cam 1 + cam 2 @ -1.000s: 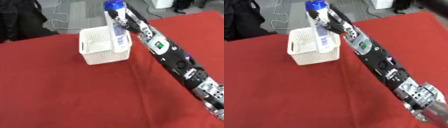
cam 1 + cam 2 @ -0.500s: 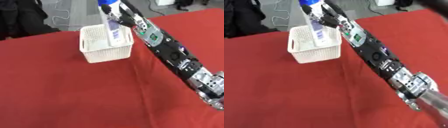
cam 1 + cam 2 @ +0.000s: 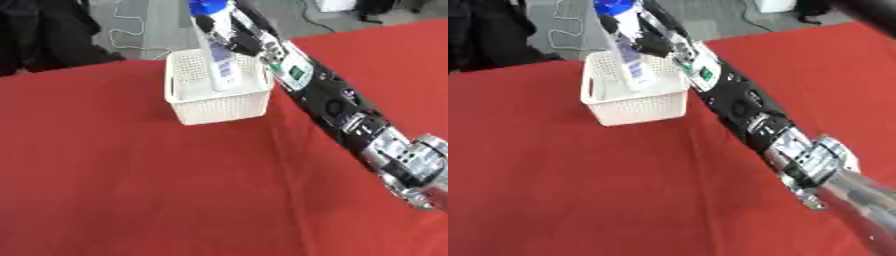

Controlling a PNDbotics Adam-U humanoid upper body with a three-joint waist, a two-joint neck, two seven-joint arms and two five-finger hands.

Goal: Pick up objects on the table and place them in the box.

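Red tablecloth point(image 3: 131, 190). Right hand point(image 3: 234, 31), fingers curled round white bottle point(image 3: 219, 60), has lowered it into basket point(image 3: 219, 107) below; release remains.

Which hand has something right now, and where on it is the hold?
The right hand holds the white bottle by its upper part, just below the blue cap, over the basket.

Perforated white plastic basket point(image 3: 219, 105), matt red cloth point(image 3: 131, 190)

I swung my right hand point(image 3: 234, 31) across from the basket's point(image 3: 219, 106) right edge to above its middle, and the white bottle point(image 3: 219, 56) with the blue cap, which I gripped, came down until its base dipped inside the rim.
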